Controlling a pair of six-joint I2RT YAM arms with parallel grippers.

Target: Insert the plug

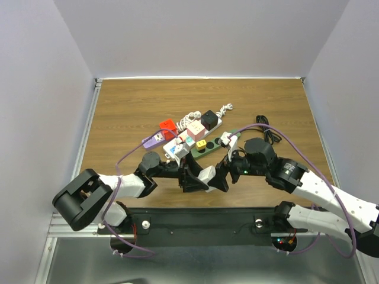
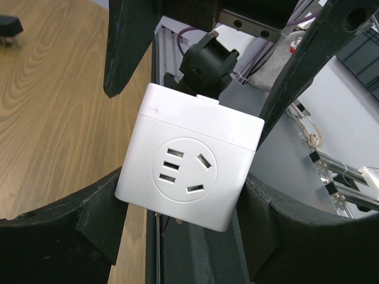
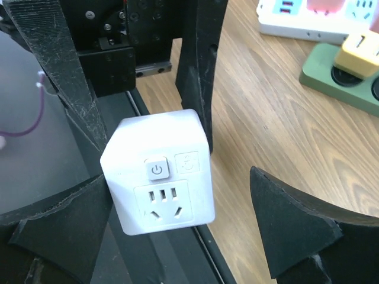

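White cube plug (image 2: 189, 165), held in the air over the near edge of the wooden table (image 1: 136, 106), socket face toward the left wrist camera. Clamped on two opposite sides by the left gripper (image 2: 183, 204). Straddled loosely by the right gripper (image 3: 177, 195), spread wide, one finger against it and the other well apart. Farther back on the wood, a green power strip (image 1: 210, 146) beside a white power strip (image 1: 204, 125).

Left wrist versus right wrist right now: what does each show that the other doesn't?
Only left wrist: the round socket face of the white cube. Only right wrist: the cube's face with the power button, and the white strip and green strip with a yellow adapter on the table. Both: the cube gripped in the left hand, with the right hand open.
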